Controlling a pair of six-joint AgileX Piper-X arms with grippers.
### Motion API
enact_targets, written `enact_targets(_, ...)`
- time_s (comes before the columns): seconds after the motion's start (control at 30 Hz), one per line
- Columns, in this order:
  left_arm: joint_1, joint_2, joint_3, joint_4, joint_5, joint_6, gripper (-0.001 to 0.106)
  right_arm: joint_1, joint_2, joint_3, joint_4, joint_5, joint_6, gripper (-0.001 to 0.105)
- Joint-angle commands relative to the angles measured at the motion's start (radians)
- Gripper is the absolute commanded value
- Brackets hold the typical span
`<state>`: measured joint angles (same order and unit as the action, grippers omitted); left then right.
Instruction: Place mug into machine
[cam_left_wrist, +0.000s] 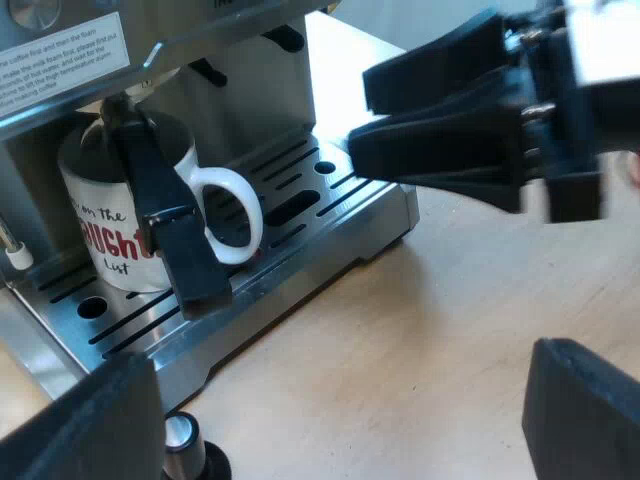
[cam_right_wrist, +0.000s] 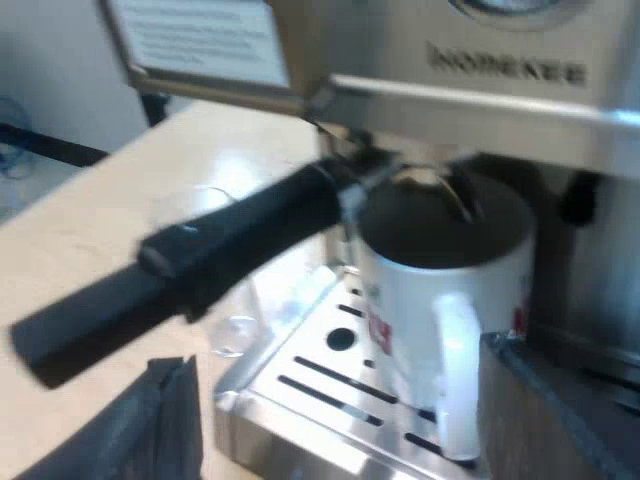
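Right pincer (cam_right_wrist: 335, 357), spread wide, faces the mug (cam_right_wrist: 440, 290) on the drip tray (cam_right_wrist: 300, 400); left pincer (cam_left_wrist: 340, 357), likewise spread, over the table (cam_left_wrist: 420, 330).

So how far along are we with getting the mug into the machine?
Looks done: mug stands on the drip tray under the holder. In hand: nothing, right gripper open beside the tray, left gripper open too. Remaining: probably just pulling the arms clear.

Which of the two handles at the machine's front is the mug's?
The white looped handle on the mug; the straight dark handle juts out from above the mug instead.
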<state>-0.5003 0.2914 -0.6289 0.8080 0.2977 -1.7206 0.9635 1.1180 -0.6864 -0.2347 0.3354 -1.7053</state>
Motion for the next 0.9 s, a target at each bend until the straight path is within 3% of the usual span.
enact_targets(0.03, -0.005, 0.001, -0.030, -0.006, -0.001, -0.007, 0.079, 0.027, -0.054, 0.000, 0.051, 0.005, -0.008, 0.060)
enact_targets(0.33, -0.005, -0.001, -0.115, -0.006, -0.001, -0.007, 0.079, 0.109, -0.137, 0.000, 0.067, 0.081, -0.026, 0.057)
enact_targets(0.5, -0.005, -0.001, -0.139, -0.006, -0.001, -0.007, 0.079, 0.149, -0.155, 0.000, 0.065, 0.117, -0.026, 0.026)
enact_targets(0.6, -0.005, -0.001, -0.141, -0.006, -0.001, -0.007, 0.079, 0.160, -0.156, 0.000, 0.050, 0.124, -0.070, 0.002)
enact_targets(0.63, -0.005, -0.001, -0.141, -0.006, -0.001, -0.007, 0.079, 0.160, -0.156, 0.000, 0.046, 0.125, -0.080, 0.000)
enact_targets(0.9, -0.005, -0.001, -0.141, -0.006, -0.018, -0.002, 0.079, 0.158, -0.136, 0.000, -0.048, 0.140, -0.125, 0.000)
